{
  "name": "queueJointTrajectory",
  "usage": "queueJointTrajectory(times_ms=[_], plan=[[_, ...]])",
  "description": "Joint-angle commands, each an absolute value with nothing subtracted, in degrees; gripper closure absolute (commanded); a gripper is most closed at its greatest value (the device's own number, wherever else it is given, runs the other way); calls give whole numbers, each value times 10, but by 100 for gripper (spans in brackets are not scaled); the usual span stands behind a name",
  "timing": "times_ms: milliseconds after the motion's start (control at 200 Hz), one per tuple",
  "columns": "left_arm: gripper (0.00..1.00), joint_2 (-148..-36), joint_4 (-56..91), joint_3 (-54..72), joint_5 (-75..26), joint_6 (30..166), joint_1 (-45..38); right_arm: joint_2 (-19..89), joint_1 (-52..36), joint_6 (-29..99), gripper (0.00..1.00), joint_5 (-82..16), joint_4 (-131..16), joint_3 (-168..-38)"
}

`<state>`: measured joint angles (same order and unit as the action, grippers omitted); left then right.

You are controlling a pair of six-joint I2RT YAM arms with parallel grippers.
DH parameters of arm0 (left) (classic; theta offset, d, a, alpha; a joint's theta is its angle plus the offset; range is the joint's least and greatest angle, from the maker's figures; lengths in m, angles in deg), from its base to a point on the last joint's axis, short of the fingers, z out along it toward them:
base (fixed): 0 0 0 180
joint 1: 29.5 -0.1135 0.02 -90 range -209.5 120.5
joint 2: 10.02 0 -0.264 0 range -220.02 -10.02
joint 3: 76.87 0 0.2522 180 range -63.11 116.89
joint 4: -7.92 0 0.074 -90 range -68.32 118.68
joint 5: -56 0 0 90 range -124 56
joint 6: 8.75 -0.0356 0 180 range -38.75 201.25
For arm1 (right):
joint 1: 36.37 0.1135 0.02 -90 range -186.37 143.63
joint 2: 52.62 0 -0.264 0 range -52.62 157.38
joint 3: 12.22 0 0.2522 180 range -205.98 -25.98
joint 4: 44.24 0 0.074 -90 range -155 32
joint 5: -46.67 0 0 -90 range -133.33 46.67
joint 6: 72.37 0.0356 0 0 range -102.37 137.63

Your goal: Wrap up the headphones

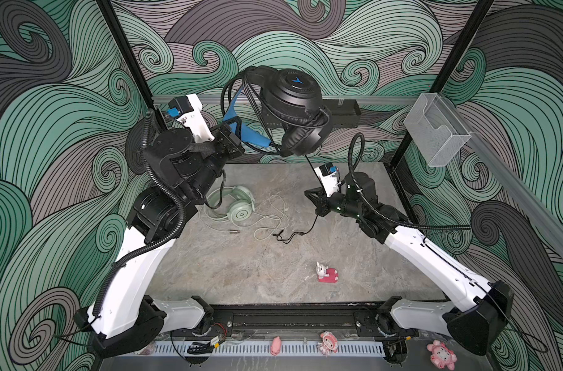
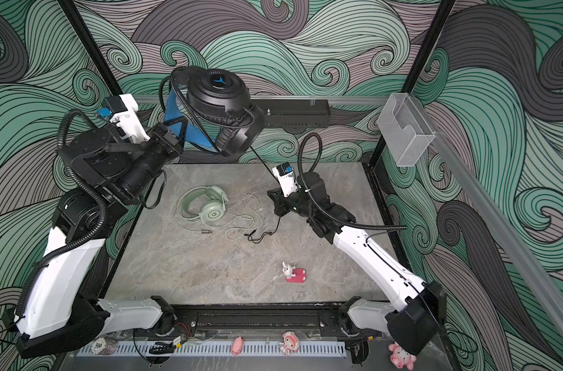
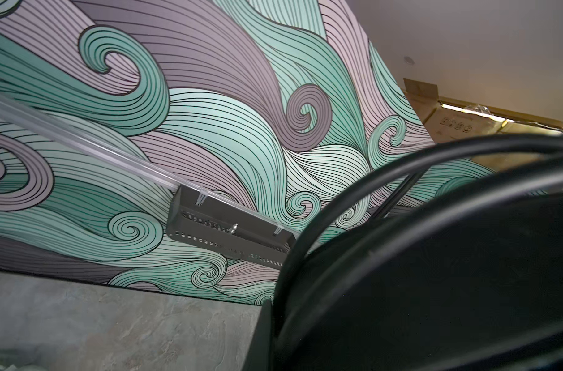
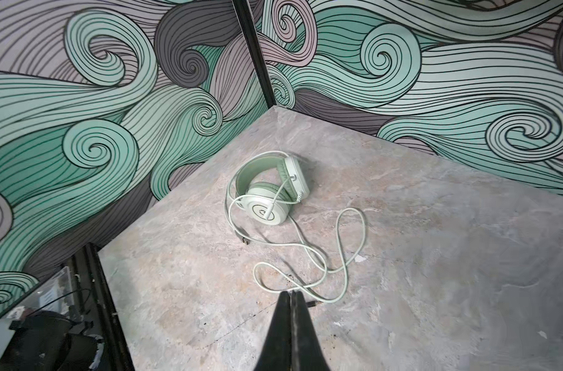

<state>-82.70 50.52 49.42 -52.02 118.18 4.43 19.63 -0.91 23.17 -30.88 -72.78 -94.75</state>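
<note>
Much open table [image 1: 241, 273] beneath raised black headphones [image 1: 290, 93]; mint headphones [image 1: 238, 205] far-left.

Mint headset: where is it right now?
On the table, left of centre toward the back in both top views: the mint headset lies just right of the left arm, cable sprawled rightward.

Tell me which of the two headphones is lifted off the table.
The black headphones with the blue inner band: the left gripper holds them up. The mint-green headphones lie on the table.
</note>
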Motion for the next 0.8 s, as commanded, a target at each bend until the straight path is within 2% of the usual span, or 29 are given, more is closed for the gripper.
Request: queueJointTrajectory(times_ms=[0,355,796], plan=[[100,-820,425,517,-539,1281,24,193,12,197,100,-384,-811,-953],[100,-873,437,520,-531,1333,-37,191,95,152,100,-475,-857,-953],[100,-911,464,461,-657,1192,-48,202,176,100,100,-517,-887,-989]])
